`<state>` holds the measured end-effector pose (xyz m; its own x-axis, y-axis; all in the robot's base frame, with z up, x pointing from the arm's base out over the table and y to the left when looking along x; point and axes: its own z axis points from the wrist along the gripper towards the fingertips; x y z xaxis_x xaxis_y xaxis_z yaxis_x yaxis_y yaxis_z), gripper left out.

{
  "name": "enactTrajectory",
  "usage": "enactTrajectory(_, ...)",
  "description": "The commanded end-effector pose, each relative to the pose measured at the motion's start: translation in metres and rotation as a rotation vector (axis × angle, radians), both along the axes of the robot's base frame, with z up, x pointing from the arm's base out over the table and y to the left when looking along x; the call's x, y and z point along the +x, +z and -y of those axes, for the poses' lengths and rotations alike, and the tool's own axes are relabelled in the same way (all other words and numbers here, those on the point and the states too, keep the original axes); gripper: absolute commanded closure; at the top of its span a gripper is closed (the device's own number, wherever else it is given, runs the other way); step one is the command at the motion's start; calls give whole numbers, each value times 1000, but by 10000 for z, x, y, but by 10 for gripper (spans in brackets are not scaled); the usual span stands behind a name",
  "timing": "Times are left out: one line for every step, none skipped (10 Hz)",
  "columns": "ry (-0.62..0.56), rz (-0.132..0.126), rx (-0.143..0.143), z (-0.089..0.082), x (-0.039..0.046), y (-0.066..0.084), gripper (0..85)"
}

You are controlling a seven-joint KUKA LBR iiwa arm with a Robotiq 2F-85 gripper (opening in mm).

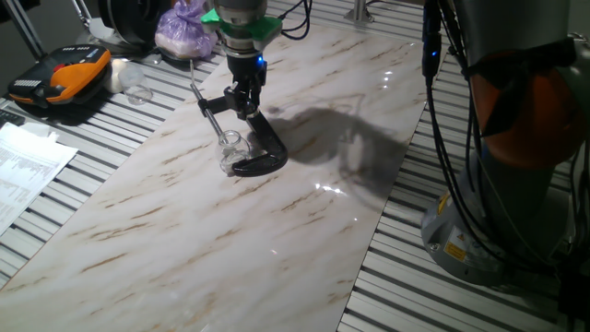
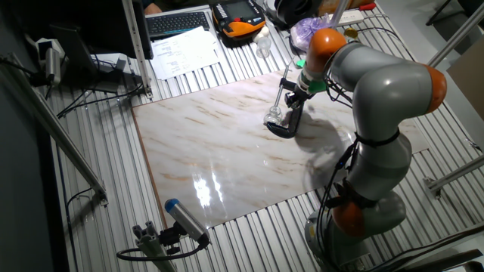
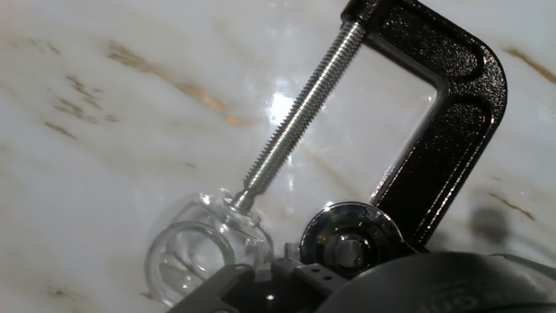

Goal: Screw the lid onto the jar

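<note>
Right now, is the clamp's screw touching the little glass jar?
Touching. The hand view shows the screw's tip pressing against the jar's side, no gap visible.

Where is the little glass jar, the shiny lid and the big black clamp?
jar [image 3: 195,252]: hand view, on its clear round glass wall.
lid [image 3: 349,243]: hand view, on its shiny round top.
clamp [image 3: 452,130]: hand view, on its black curved frame.

Black C-clamp [image 1: 261,152] held in gripper mid-frame over marble slab [image 1: 277,221], its threaded screw [image 3: 295,117] running diag up-right in hand view. Orange/black case [image 1: 63,76] upper left, papers [image 1: 23,166] at left edge on slatted table [image 1: 433,295]. Purple bag [image 1: 182,32] top centre, clear glass vessel [image 1: 138,92] nr the case. Keyboard [image 2: 178,23] top of other fixed view.
</note>
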<state>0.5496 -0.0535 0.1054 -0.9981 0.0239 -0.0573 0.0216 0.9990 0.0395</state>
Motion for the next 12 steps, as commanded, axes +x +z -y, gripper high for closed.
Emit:
enactTrajectory(-5,-3,-6,-43,-1,47,850)
enactTrajectory(-7,-8,-16,-96,-2,85,850)
enactTrajectory(-10,-11,-22,-151,-2,98,850)
enactTrajectory(-16,-14,-21,-200,2,94,850)
enactTrajectory(-16,-14,-17,-233,4,91,850)
enactTrajectory(-21,-14,-14,-267,3,94,850)
enactTrajectory(-24,-13,-16,-309,3,110,850)
enactTrajectory(-30,-13,-19,-367,4,132,850)
enactTrajectory(-34,-13,-24,-424,-3,127,850)
enactTrajectory(-37,-11,-27,-482,-15,111,850)
enactTrajectory(-41,-11,-28,-539,-27,105,850)
enactTrajectory(-46,-12,-30,-590,-38,119,850)
